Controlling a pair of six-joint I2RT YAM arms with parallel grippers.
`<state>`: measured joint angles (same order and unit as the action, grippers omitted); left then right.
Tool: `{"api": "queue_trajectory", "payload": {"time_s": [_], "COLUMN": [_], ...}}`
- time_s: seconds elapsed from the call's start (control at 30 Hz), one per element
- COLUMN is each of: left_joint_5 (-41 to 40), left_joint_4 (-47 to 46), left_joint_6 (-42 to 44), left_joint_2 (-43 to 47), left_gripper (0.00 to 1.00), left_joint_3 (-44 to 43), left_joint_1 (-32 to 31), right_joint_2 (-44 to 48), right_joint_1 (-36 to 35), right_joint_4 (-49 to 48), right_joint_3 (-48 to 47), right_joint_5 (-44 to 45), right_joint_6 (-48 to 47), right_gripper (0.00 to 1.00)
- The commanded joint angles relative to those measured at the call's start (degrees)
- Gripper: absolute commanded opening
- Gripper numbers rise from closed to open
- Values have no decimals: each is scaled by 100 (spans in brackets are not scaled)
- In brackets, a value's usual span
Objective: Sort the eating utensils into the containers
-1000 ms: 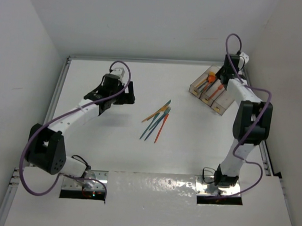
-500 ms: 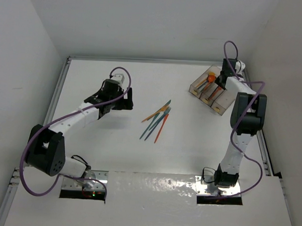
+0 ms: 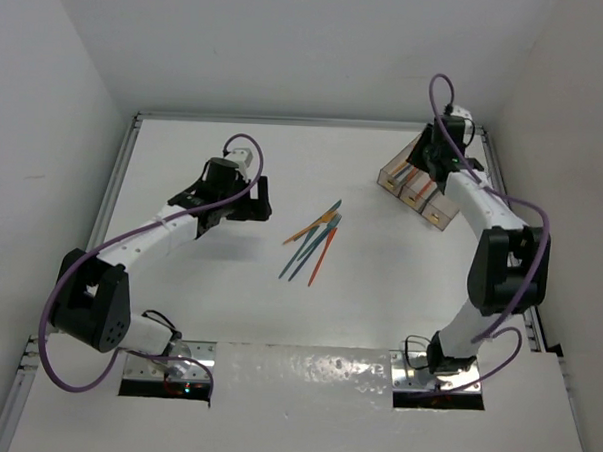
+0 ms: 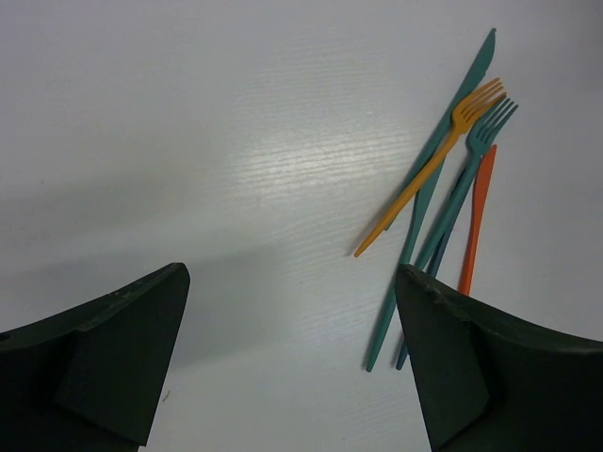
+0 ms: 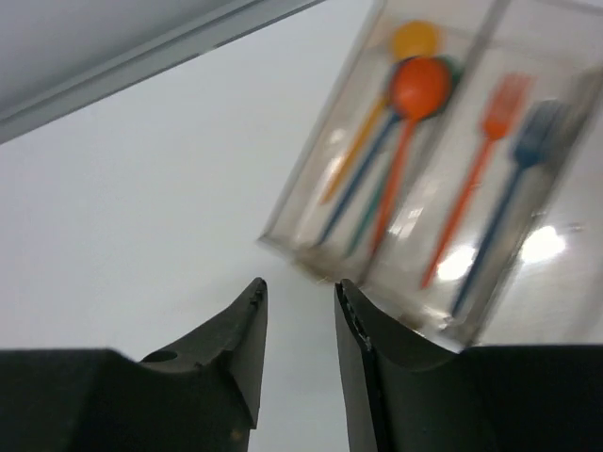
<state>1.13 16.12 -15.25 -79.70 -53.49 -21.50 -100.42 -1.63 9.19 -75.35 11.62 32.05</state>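
Left gripper, jaws spread wide and empty, hovers at 10 o'clock of the loose utensils at table centre. Descend over the orange fork, apparently topmost, straddle its handle, then close. Right gripper, jaws slightly parted and empty, hangs over the containers at 2 o'clock.

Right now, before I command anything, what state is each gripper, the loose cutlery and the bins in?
left gripper: open, empty, above the table beside the loose utensils.
right gripper: jaws slightly apart, empty, just short of the spoon bin.
loose utensils: lying flat, overlapping, unsorted on the table.
spoon bin: holds several spoons.
fork bin: holds two forks.
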Motion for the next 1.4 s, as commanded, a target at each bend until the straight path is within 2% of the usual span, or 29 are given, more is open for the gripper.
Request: {"api": "queue_trajectory", "payload": {"time_s": [0.0, 0.13, 0.23, 0.37, 0.5, 0.7, 1.03, 1.37], "left_joint_5": [283, 274, 265, 265, 222, 169, 169, 125], "left_joint_4": [-223, -197, -197, -223, -232, -223, -232, -206], "left_joint_6": [101, 188, 180, 136, 127, 118, 101, 127], "left_joint_2": [121, 139, 139, 139, 130, 130, 51, 34], "left_gripper": [89, 89, 89, 89, 89, 89, 89, 89], "left_joint_3": [-56, -108, -135, -117, -109, -108, -108, -135], "left_joint_1": [40, 49, 40, 40, 40, 40, 40, 40], "right_joint_2": [540, 708, 665, 410, -20, -635, -1120, -1366], "right_joint_1": [-504, -1031, -1269, -1340, -1349, -1340, -1340, -1340], "right_joint_4": [-496, -743, -1049, -1428, -1806, -2000, -2483, -2624], "right_joint_3": [581, 1346, 1716, 1936, 2086, 1928, 2112, 2068], "right_joint_5": [-984, -1767, -2251, -2559, -2901, -3323, -3596, -3693], "right_joint_6": [-331, -393, -428, -358, -340, -253, -121, -24], "right_gripper": [34, 32, 37, 43, 43, 41, 38, 26]}}
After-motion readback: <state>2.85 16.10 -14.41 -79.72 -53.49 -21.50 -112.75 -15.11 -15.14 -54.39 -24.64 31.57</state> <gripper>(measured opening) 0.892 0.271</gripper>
